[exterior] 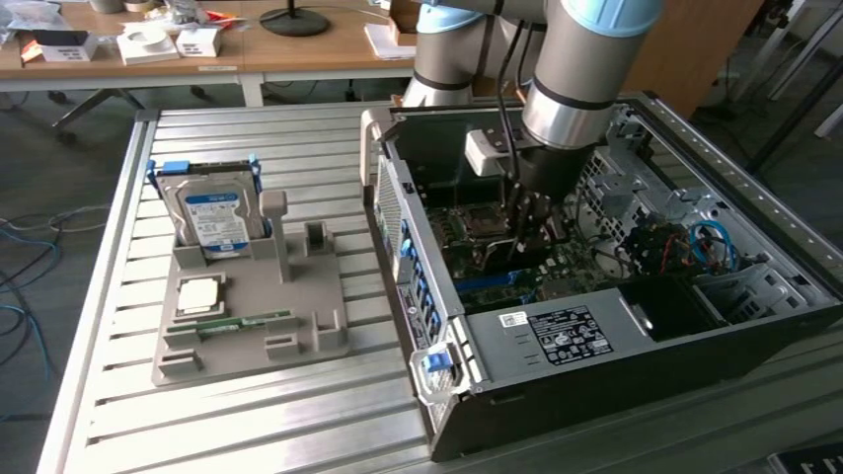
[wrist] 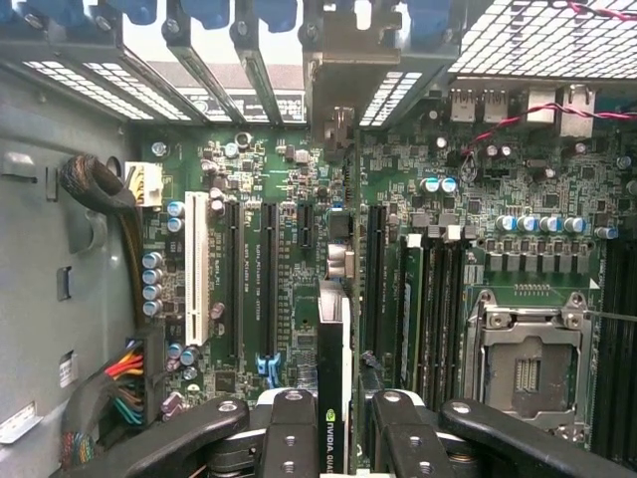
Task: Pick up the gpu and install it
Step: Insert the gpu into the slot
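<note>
Counter (exterior: 264, 415) carrying an open PC case (exterior: 527, 395); on the exterior view's left, a grey tray (exterior: 303, 296) holds a hard drive (exterior: 217, 217). The arm (exterior: 579, 69) reaches down into the case, above the motherboard (wrist: 299, 179). The claw (wrist: 338, 438) is clenched on the gpu (wrist: 333, 378), which stands edge-on between its fingers (wrist: 289, 428), bracket end toward the rear slots (wrist: 214, 70).

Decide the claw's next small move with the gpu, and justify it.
Probably ease straight down: the claw grips the gpu edge-on over the motherboard, parallel to the black slots. Whether it is seated yet cannot be told.
</note>
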### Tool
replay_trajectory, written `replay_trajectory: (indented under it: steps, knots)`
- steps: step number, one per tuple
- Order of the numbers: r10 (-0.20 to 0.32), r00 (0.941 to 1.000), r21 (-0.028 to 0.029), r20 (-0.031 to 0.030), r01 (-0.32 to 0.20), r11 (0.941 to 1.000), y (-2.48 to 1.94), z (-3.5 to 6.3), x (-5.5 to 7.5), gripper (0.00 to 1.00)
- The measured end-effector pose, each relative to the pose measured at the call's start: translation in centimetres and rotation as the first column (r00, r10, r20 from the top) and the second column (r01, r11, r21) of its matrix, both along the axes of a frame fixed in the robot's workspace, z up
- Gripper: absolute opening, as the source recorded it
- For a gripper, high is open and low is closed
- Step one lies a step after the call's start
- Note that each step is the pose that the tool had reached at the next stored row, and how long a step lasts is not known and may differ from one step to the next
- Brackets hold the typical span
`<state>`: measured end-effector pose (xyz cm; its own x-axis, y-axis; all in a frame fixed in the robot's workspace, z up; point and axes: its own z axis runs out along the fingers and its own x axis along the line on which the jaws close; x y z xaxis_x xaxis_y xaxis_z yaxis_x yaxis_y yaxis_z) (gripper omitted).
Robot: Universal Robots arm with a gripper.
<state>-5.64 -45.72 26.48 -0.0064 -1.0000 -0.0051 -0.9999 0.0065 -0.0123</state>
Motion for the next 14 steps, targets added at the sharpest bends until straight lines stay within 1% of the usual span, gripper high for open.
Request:
replay_trajectory:
  steps: [14]
  knots:
    - [-0.002, 1.0, 0.0001, 0.0001, 0.002, 1.0, 0.07, -0.07, -0.35, 0.26]
